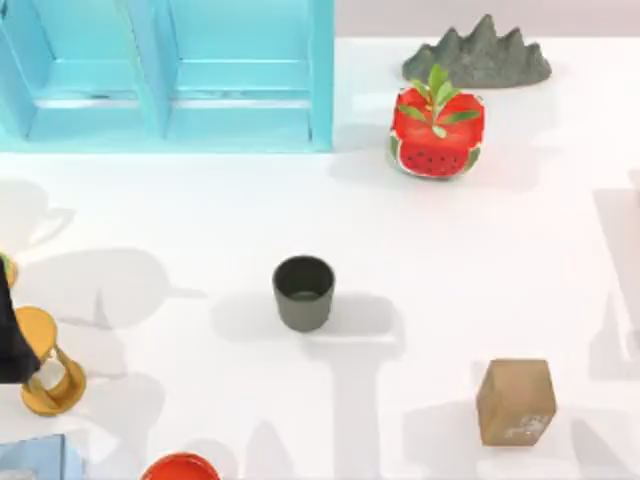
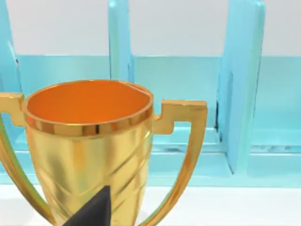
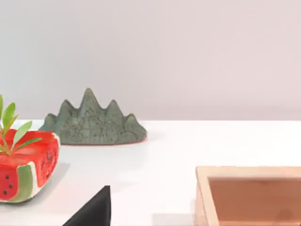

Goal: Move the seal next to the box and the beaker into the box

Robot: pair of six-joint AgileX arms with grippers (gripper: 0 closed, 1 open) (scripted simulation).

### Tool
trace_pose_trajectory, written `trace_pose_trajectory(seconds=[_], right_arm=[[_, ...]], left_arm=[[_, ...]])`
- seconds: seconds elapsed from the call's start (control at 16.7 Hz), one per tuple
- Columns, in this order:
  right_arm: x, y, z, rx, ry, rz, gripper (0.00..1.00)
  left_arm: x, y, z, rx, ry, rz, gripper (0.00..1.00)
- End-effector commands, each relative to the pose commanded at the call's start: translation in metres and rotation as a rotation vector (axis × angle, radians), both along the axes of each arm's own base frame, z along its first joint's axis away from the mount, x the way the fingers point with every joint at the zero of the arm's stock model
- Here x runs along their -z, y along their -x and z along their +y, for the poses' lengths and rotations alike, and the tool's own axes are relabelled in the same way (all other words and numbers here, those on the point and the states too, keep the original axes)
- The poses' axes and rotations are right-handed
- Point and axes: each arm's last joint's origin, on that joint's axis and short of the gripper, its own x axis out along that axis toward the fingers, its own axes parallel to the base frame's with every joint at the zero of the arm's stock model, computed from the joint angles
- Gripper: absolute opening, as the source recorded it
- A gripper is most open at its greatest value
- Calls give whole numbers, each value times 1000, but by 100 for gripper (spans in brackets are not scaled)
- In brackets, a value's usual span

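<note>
The beaker [image 1: 303,292], a small dark grey-green cup, stands upright near the middle of the table. The seal [image 1: 516,401], a tan-brown cube with whitish marks on one face, sits toward the front right. An open light wooden box [image 3: 249,188] appears in the right wrist view, off to the side of the watermelon pot. A dark part of my left arm [image 1: 8,325] sits at the table's left edge, beside a golden trophy. A dark wedge of my right gripper [image 3: 94,211] shows in its wrist view, well away from beaker and seal.
A blue shelf rack [image 1: 165,75] fills the back left. A grey mountain-shaped piece [image 1: 478,55] and a watermelon plant pot [image 1: 436,132] stand back right. The golden trophy [image 1: 45,365] is at the left, close before the left wrist camera [image 2: 89,141]. A red object [image 1: 180,467] lies at the front edge.
</note>
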Motion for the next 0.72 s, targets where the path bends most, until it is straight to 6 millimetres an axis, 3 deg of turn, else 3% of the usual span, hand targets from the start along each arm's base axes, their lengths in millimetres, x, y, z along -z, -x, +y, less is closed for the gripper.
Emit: trace_pose_trajectory(seconds=[0.18, 0.36, 0.72], right_arm=[[-2, 0, 1, -8, -7, 12, 100], [-16, -1, 7, -60, -61, 107, 100], [-58, -28, 35, -176, -177, 571, 100]], left_arm=[[0, 0, 0, 0, 0, 0, 100], [0, 0, 0, 0, 0, 0, 100], [0, 0, 0, 0, 0, 0, 100]])
